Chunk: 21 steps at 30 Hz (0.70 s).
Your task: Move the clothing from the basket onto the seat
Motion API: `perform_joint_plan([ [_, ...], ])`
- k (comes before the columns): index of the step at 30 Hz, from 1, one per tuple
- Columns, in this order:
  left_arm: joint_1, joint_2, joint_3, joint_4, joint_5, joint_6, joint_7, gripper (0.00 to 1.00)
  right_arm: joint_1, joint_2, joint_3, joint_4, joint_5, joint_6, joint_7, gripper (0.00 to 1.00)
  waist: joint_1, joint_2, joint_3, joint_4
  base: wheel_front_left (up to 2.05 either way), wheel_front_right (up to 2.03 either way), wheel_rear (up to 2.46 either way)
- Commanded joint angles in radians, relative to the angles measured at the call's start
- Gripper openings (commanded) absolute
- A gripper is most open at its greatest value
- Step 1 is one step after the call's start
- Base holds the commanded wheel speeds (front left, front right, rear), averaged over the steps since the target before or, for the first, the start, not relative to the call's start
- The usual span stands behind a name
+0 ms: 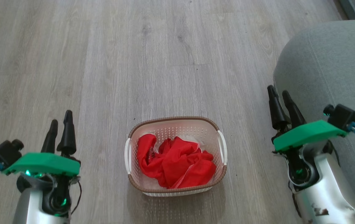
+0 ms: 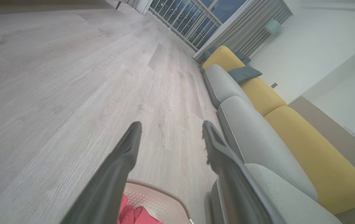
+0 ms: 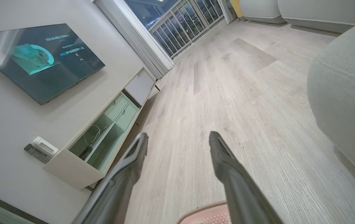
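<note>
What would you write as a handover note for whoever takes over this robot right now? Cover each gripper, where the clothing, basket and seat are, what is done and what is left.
Left gripper: open, empty, to the left of the basket.
Right gripper: open, empty, between the basket and the seat.
Clothing: red, bunched inside the basket, which stands on the floor; the seat is to the robot's right.
Done: nothing; all visible clothing is in the basket.
Left: lift each garment out and lay it on the seat.
</note>
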Motion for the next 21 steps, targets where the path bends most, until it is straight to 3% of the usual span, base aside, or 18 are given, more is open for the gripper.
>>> perform_joint_plan([
  [1, -0.065, 0.023, 0.024, -0.041, 0.035, -0.001, -0.013, 1.0, -0.07, -0.01, 0.021, -0.043, -0.035, 0.0, -0.017, 1.0, 0.0, 0.0, 0.003, 0.0, 0.0, 0.0, 0.0],
  [21, -0.144, 0.044, 0.01, 0.005, 0.267, -0.001, -0.071, 1.0, -0.168, -0.025, 0.063, 0.067, -0.278, 0.0, -0.076, 1.0, 0.0, 0.0, 0.02, -0.006, 0.0, 0.0, 0.0],
])
